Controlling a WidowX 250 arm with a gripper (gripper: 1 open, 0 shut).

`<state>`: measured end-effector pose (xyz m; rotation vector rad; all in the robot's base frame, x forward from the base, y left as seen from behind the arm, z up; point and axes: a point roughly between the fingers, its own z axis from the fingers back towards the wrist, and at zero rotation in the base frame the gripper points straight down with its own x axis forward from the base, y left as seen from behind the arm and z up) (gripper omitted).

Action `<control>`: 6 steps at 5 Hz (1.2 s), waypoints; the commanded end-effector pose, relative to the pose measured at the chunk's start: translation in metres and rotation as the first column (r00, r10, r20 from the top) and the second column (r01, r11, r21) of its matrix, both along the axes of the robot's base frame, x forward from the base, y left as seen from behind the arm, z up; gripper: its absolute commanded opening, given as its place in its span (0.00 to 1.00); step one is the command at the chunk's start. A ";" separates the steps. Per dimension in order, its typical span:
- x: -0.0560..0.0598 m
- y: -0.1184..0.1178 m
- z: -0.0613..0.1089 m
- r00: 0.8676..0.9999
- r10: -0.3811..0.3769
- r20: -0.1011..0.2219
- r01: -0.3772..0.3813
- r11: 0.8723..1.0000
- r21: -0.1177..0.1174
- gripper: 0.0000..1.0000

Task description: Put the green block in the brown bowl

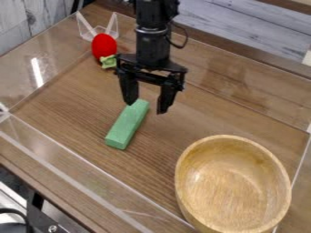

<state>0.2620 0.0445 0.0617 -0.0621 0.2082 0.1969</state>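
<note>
The green block (126, 125), a long flat light-green bar, lies on the wooden table left of centre, angled from upper right to lower left. My gripper (145, 103) hangs just above the block's upper end, pointing almost straight down. Its two dark fingers stand wide apart, one on each side of that end, with nothing held between them. The brown bowl (232, 187), a large round tan wooden bowl with a thick rim, sits at the lower right and is empty.
A small red object (105, 45) with a tiny green piece attached lies at the back left beside white clips. Clear acrylic walls (36, 73) border the table on the left and front.
</note>
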 end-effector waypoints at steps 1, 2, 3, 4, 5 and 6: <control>0.003 0.008 0.011 0.998 0.015 0.057 -0.016 1.000 0.021 1.00; 0.000 0.022 -0.002 0.999 -0.006 0.043 0.005 1.000 0.019 1.00; -0.014 0.021 -0.010 1.000 -0.003 0.031 0.003 1.000 0.012 1.00; -0.022 0.018 -0.019 1.000 0.006 0.025 -0.006 1.000 0.003 1.00; -0.025 0.008 -0.021 0.998 -0.047 0.032 0.048 0.999 -0.014 1.00; -0.025 0.000 -0.022 0.994 -0.098 0.038 0.099 0.995 -0.025 0.00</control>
